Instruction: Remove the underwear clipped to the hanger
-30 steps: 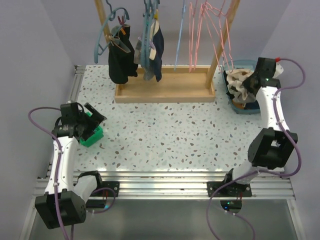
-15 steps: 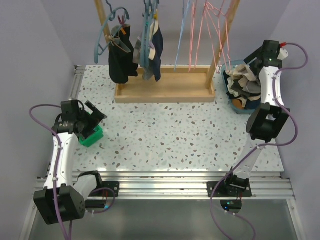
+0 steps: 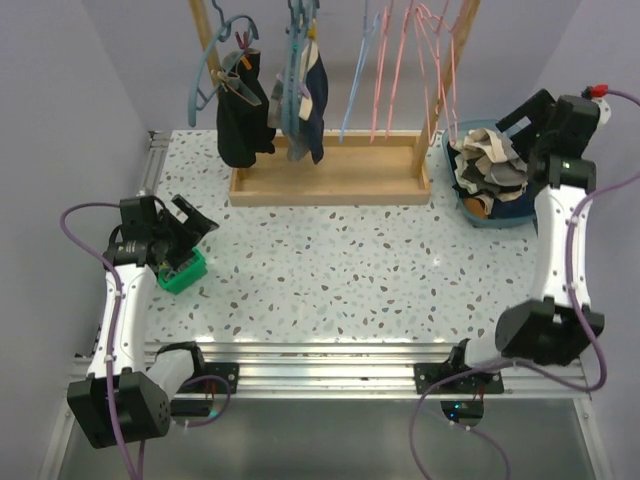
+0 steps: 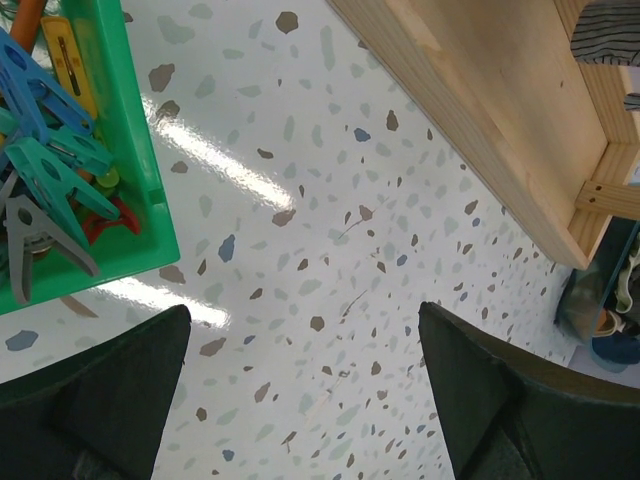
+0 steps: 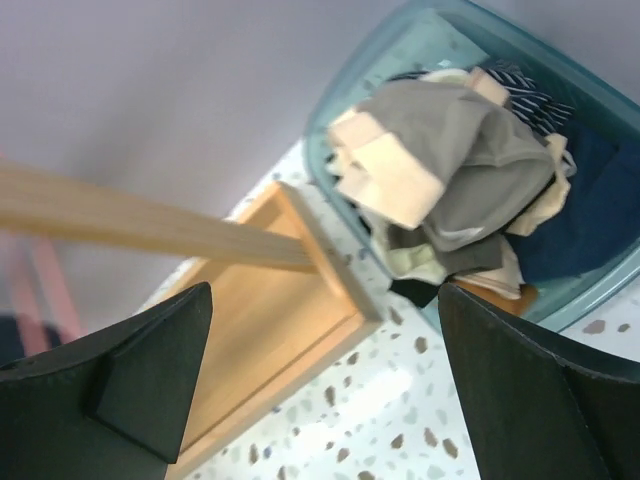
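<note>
Black underwear [image 3: 240, 125] hangs clipped to a teal hanger [image 3: 205, 75] at the left of the wooden rack. A dark blue and striped pair [image 3: 305, 105] hangs on the hanger beside it. My right gripper [image 3: 515, 118] is open and empty, held above the far right rim of the teal basket [image 3: 478, 218]. In the right wrist view its gripper [image 5: 325, 400] frames the rack base [image 5: 270, 330] and the pile of removed clothes [image 5: 470, 180]. My left gripper [image 3: 195, 235] is open and empty next to the green bin [image 3: 185, 272]; its wrist view shows the gripper [image 4: 305, 370] over bare table.
The green bin [image 4: 140, 150] holds several clothespins [image 4: 50, 170]. Empty blue and pink hangers [image 3: 400, 70] hang at the right of the rack. The wooden rack base [image 3: 330, 175] lies along the back of the speckled table [image 3: 350, 270]. Purple walls close in on both sides.
My right gripper has opened and let go of cloth over the basket, then pulled up and out to the right. The left arm has hardly moved.
</note>
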You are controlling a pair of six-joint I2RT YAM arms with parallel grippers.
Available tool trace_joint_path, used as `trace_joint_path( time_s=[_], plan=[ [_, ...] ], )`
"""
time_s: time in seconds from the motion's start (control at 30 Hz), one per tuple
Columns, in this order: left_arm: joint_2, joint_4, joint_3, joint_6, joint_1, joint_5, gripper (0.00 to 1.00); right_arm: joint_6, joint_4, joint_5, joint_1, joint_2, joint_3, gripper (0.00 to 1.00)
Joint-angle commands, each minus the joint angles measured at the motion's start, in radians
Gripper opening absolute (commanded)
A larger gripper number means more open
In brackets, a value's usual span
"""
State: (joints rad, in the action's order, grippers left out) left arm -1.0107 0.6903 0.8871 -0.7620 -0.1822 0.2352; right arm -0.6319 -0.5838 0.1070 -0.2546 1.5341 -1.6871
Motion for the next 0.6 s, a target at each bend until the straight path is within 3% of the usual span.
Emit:
trace_joint_path(
  time_s=[0.0,0.2,0.33,0.47,0.57],
  plan=[
    [-0.003,-0.061,0.05,0.02,0.006,0.044,1.0,-0.014,0.121,-0.138,0.014,-0.199,0.092,0.98],
    [-0.029,-0.041,0.122,0.032,0.038,0.039,1.0,-0.009,0.3,-0.473,0.112,-0.304,0.066,0.98],
    [-0.022,-0.037,0.161,0.038,0.052,0.047,1.0,0.011,0.322,-0.619,0.166,-0.292,-0.124,0.98],
    [-0.006,-0.049,0.153,0.03,0.055,0.073,1.0,-0.018,0.198,-0.858,0.285,-0.154,-0.337,0.98],
    [0.014,-0.054,0.135,0.029,0.056,0.082,1.0,0.105,-0.041,-0.862,0.426,-0.043,-0.512,0.98]
  ],
)
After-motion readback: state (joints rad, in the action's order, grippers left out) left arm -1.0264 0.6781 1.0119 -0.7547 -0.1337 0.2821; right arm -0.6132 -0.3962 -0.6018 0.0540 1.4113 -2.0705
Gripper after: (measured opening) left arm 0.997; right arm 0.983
